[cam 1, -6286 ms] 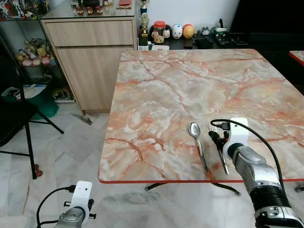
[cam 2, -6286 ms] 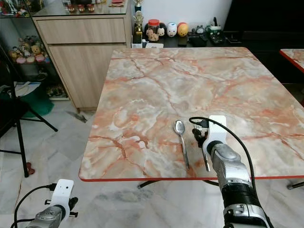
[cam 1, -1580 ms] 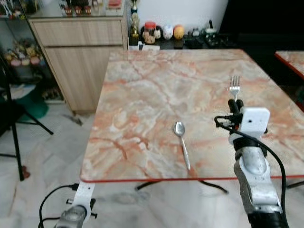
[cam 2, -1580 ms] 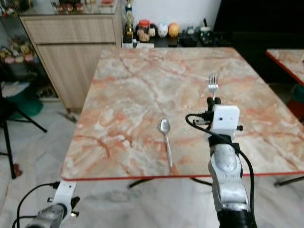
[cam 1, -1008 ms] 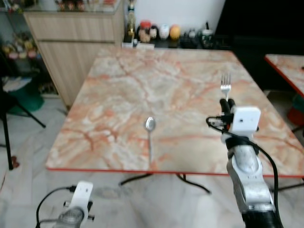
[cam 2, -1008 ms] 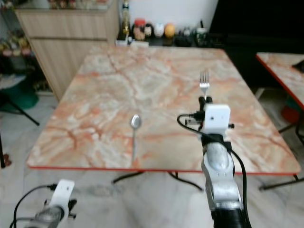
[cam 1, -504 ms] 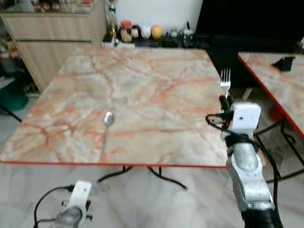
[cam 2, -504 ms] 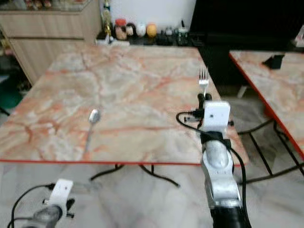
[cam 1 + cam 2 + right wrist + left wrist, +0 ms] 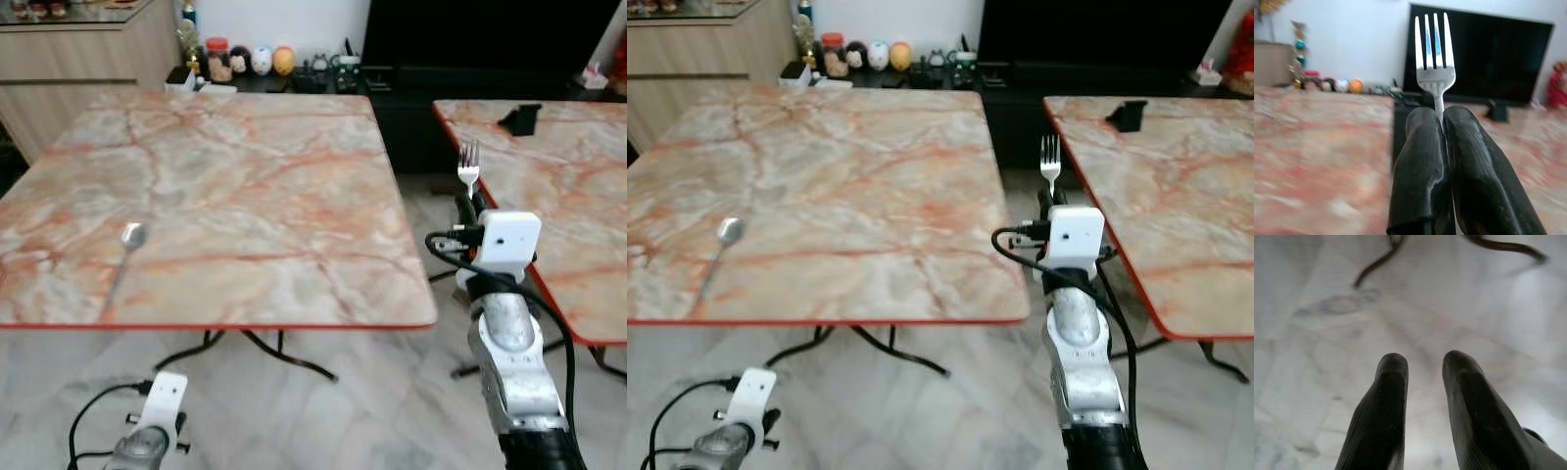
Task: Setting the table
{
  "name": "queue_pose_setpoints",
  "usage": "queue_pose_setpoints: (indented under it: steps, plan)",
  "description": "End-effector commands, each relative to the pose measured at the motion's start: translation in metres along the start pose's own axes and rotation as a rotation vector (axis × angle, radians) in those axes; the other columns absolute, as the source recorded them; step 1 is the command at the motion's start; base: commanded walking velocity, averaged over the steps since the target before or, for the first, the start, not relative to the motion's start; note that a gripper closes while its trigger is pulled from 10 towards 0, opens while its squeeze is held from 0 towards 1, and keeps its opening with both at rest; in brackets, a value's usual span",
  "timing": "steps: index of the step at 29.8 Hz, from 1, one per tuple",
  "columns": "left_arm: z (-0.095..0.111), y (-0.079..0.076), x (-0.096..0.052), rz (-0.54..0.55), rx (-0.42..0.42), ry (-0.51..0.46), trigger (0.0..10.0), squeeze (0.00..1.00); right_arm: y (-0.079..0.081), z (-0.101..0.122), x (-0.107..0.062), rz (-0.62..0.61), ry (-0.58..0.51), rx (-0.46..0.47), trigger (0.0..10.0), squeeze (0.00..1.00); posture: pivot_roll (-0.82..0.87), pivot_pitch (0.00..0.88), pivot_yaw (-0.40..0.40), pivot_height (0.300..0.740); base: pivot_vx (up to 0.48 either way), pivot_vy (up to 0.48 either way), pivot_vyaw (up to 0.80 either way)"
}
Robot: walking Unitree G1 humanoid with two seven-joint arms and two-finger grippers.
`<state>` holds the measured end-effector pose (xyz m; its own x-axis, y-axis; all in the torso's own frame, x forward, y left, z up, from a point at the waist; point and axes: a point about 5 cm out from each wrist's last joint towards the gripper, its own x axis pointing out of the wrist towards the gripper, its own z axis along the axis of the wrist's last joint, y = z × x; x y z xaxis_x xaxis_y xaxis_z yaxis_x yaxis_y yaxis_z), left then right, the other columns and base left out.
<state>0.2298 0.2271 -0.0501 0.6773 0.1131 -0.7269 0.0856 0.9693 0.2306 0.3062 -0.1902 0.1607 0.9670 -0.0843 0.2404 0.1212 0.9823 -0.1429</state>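
A square marble-patterned worktop with a red edge (image 9: 245,206) stood ahead and to the robot's left, with a second matching worktop (image 9: 568,196) to the right and a strip of pale marble floor (image 9: 392,392) between them. A small black object (image 9: 519,118) lay on the second worktop. A dark television cabinet (image 9: 470,59) and a row of small ornaments (image 9: 245,64) lined the far wall. A silver metal spoon (image 9: 124,253) lay on the near left part of the first worktop, bowl away from the robot, handle toward the near edge.

The right gripper (image 9: 464,209) was raised over the gap between the worktops, pointing roughly level. Its fingers (image 9: 1422,161) were pressed together on the neck of a silver metal fork (image 9: 1434,54). The fork was held nearly level, tines pointing forward, away from the robot (clear of both worktops).

The left gripper (image 9: 1424,363) hung low over the floor, fingers slightly parted and holding nothing.
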Motion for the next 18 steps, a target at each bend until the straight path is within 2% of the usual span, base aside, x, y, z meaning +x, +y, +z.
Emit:
queue_pose_setpoints:
  steps: [1,18]
  plan:
    - [-0.0016,0.0002,-0.0002,-0.007,0.016,0.009,10.0,0.0,-0.001,0.0075,0.0028,-0.006,-0.032,0.005,10.0,0.0,-0.01,0.0,-0.004,0.74,0.0,-0.412,0.0]
    - [-0.0019,-0.0003,-0.0003,-0.021,0.036,0.009,10.0,0.0,-0.0004,0.0088,0.0028,-0.001,-0.042,0.001,10.0,0.0,-0.01,0.0,-0.003,0.74,0.0,-0.415,0.0]
